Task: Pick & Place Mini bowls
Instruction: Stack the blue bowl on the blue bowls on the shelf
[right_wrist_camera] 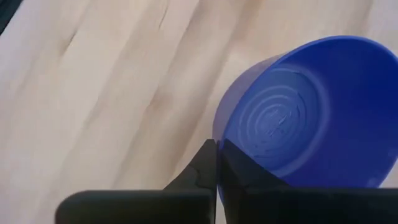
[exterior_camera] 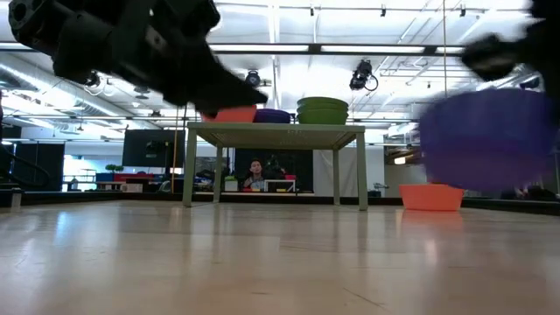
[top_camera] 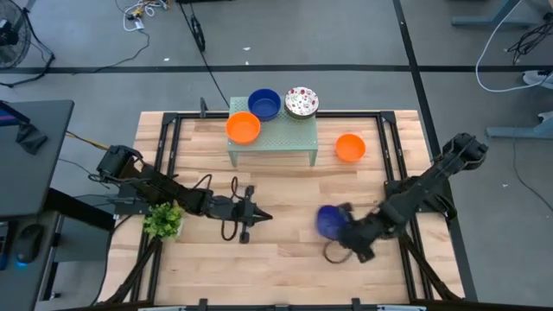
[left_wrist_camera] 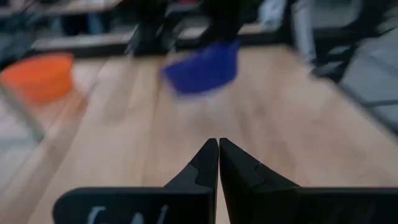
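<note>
Lifting a dark blue mini bowl [top_camera: 328, 221] off the table [top_camera: 285, 259] is the step we judge to be in hand: the right gripper [top_camera: 347, 226], in the lower right of the high view, is clenched on the bowl's rim, and in the right wrist view the fingers meet at the bowl's edge with the bowl tipped on its side. It looks clear of the wood in the low view, at the right of the frame (blurred, so we can't be sure). The left gripper [top_camera: 262, 216], lower centre-left of the high view, is moving with its fingers pressed together on nothing, near the small plant [top_camera: 163, 220].

Three bowls already sit on the mint-green stand [top_camera: 271, 142] at upper centre — orange [top_camera: 244, 128], blue [top_camera: 264, 104], speckled white [top_camera: 301, 101] — and another orange one [top_camera: 350, 148] rests on the table right of it.

To do this well we'd keep the pinch firm, since a rim grip lets the bowl swing, rise well above the stand's top before crossing, and aim for its bare right portion.
</note>
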`<action>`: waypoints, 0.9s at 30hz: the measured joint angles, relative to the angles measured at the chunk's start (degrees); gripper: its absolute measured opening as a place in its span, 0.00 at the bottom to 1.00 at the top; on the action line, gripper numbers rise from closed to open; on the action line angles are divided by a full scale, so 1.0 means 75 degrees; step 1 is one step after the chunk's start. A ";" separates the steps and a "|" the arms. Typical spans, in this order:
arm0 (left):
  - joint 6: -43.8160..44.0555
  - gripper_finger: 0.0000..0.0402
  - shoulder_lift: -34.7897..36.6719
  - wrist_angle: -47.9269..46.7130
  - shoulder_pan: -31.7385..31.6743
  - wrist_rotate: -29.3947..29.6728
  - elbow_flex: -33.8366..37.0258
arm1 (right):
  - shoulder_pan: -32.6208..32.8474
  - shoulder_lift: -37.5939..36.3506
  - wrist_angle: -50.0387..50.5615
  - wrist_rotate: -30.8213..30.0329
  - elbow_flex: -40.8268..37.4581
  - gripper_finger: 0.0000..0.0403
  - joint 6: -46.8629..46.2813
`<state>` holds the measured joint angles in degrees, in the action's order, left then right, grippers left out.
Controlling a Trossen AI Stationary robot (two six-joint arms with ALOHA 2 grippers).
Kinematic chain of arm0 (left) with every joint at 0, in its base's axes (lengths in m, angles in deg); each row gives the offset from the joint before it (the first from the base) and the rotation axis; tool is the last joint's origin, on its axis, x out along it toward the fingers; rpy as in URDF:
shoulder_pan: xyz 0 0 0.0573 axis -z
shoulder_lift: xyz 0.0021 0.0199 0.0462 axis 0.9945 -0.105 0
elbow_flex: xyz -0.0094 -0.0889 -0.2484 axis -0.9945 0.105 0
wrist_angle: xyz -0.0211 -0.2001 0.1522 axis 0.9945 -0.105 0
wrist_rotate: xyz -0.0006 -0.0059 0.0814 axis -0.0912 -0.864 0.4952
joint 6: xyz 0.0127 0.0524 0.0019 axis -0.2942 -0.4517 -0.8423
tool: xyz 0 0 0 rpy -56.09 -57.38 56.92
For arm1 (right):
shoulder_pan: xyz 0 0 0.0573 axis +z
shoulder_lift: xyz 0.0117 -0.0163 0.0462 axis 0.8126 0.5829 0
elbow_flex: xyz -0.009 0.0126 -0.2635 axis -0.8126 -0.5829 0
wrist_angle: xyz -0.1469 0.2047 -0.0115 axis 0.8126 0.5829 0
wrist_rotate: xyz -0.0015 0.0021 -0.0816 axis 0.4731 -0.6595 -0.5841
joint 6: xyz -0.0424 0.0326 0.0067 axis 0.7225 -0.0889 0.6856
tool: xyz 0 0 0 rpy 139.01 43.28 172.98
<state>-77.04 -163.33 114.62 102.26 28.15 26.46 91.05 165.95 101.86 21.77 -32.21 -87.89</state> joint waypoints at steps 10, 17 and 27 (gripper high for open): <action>-0.1680 0.21 0.0000 -0.1085 -0.0038 -0.1565 -0.1387 | -0.1916 0.0951 -0.3533 0.1244 -0.0142 0.00 0.4293; -0.1611 0.49 0.0000 -0.4092 -0.0179 -0.1582 -0.2629 | -0.2270 0.1489 -0.3696 0.1394 -0.0151 0.01 0.5066; -0.1597 0.49 -0.0510 -0.4545 -0.0707 -0.1550 -0.2763 | -0.2608 0.1587 -0.3755 0.1391 -0.0151 0.01 0.5529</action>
<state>-89.02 -167.15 80.53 96.95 16.52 5.73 71.49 177.85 73.70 32.20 -33.34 -46.42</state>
